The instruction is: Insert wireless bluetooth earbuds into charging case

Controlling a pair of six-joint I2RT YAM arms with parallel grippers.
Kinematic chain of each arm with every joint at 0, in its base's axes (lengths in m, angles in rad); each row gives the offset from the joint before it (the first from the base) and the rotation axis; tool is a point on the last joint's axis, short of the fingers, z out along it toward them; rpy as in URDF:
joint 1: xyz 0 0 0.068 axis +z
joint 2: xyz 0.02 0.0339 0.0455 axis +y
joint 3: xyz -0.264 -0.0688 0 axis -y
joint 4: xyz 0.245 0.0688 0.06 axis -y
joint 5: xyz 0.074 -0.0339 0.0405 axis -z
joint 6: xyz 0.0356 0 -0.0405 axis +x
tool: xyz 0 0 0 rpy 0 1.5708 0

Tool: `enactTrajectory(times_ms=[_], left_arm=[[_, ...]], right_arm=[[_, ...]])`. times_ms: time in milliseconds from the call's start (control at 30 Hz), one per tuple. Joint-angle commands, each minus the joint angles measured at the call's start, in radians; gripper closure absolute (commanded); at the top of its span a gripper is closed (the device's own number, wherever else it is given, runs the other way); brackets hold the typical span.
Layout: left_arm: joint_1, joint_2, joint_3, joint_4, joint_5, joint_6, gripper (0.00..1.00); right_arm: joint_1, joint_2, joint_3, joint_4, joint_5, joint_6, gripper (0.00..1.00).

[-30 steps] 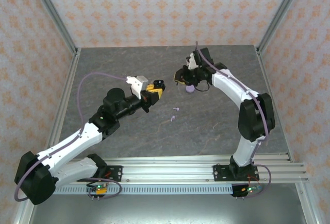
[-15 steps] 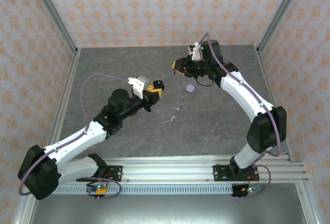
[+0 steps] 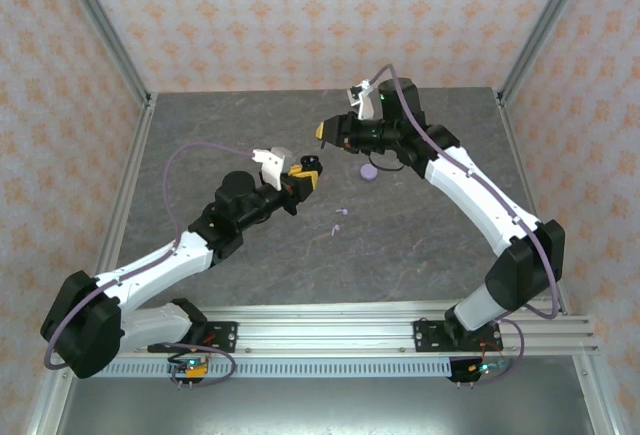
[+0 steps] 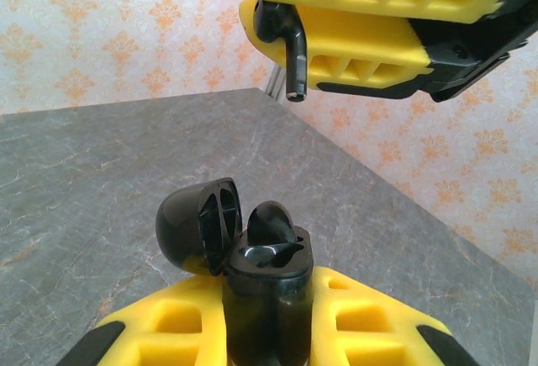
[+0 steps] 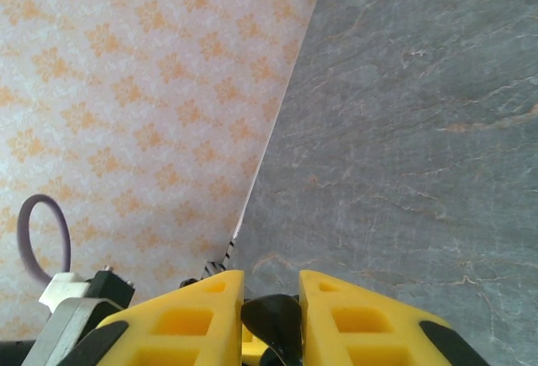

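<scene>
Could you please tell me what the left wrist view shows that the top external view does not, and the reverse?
The left wrist view gives the detail: the black case, clamped in the left gripper, has its lid open with what looks like a seated earbud inside, and the right gripper holds a black earbud stem-down above it. The top external view adds the lilac case and two lilac earbuds lying on the table between the arms. Both show the two grippers close together, not touching.

Left end effector gripping black case, lilac case nearby
</scene>
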Motion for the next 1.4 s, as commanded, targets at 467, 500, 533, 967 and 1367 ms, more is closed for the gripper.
enactTrajectory(times_ms=[467, 500, 533, 967, 1367], left_arm=[[-0.010, 0.001, 0.034, 0.085, 0.043, -0.042, 0.97], [-0.010, 0.001, 0.035, 0.085, 0.042, -0.042, 0.98], [-0.010, 0.001, 0.035, 0.085, 0.041, -0.044, 0.98], [-0.010, -0.007, 0.049, 0.067, 0.031, -0.054, 0.97], [-0.010, -0.010, 0.057, 0.056, 0.028, -0.062, 0.97]], right_arm=[[0.071, -0.033, 0.060, -0.076, 0.067, -0.108, 0.77], [0.072, -0.033, 0.060, -0.077, 0.066, -0.111, 0.77], [0.075, -0.034, 0.060, -0.079, 0.064, -0.112, 0.77], [0.087, -0.037, 0.055, -0.103, 0.079, -0.136, 0.77], [0.095, -0.033, 0.053, -0.113, 0.079, -0.147, 0.78]])
